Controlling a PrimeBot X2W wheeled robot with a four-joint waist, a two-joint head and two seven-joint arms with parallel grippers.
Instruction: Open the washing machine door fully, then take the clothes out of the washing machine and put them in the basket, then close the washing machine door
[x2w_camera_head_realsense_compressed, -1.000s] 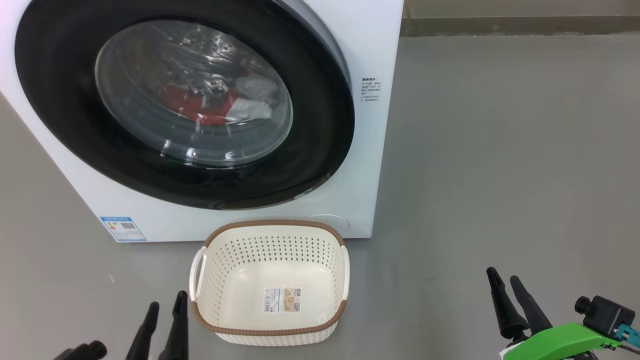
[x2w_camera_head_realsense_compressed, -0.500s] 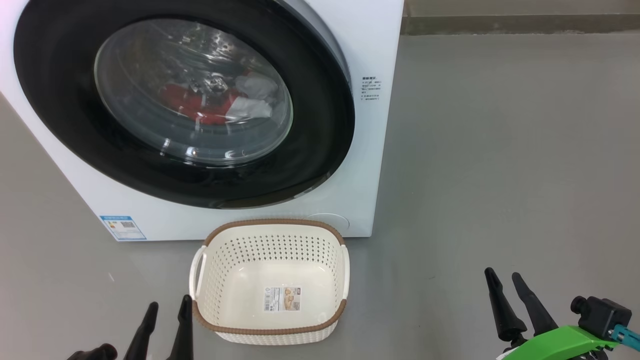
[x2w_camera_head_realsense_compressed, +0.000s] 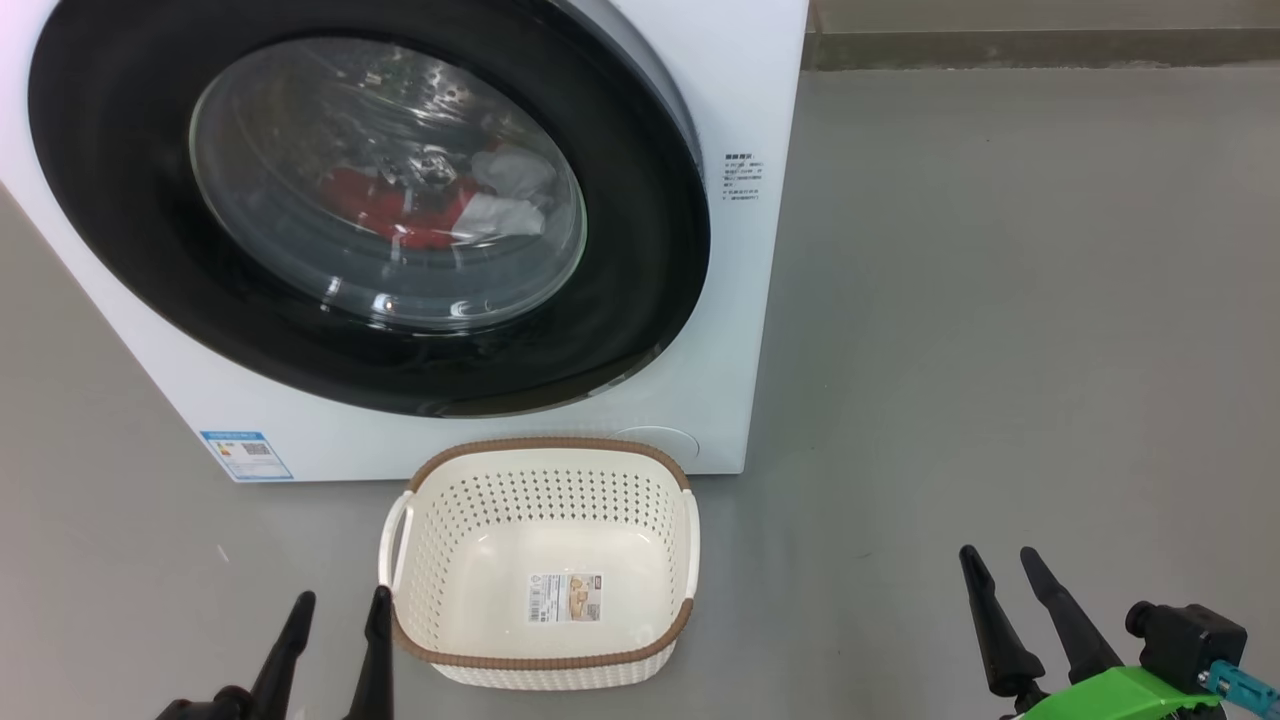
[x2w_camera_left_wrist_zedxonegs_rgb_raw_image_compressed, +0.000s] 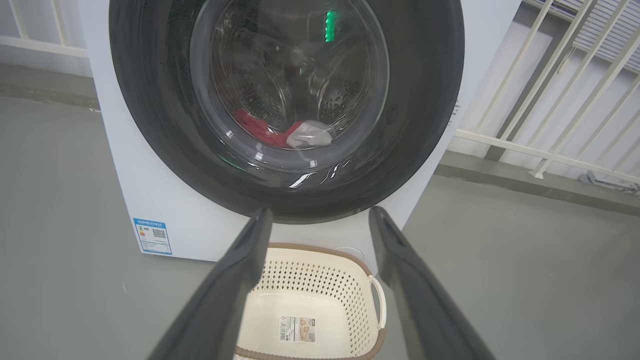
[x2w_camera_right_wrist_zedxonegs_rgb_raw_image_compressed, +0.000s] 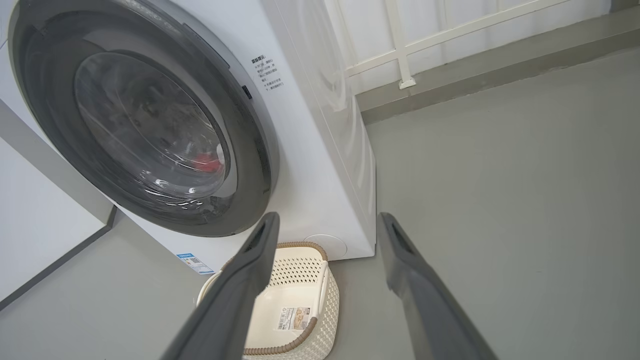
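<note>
1. The washing machine door (x2w_camera_head_realsense_compressed: 150, 230) is sitting against the front of the washing machine (x2w_camera_head_realsense_compressed: 740, 90) in the head view. We cannot tell whether it is latched or slightly ajar. The clothes (x2w_camera_head_realsense_compressed: 400, 210) are lying behind its glass, and the basket (x2w_camera_head_realsense_compressed: 545, 445) is standing bare on the floor (x2w_camera_head_realsense_compressed: 1000, 300) just before the machine.
2. There too, the left gripper (x2w_camera_head_realsense_compressed: 340, 595) is hanging just beside the basket's left handle and the right gripper (x2w_camera_head_realsense_compressed: 995, 550) is hanging well apart at the lower right. Both have their fingers spread on nothing.
3. In the left wrist view we are looking between the parted fingers at the door's lower rim, with the basket beneath it.
4. In the right wrist view the door's silvery right edge is showing a small dark notch. We judge that hooking a finger there and pulling along the door's arc is serving best.
5. Since a second ago the left gripper has been edging towards the basket and the right gripper has been drifting slightly left. The door, clothes and basket are lying unchanged.
</note>
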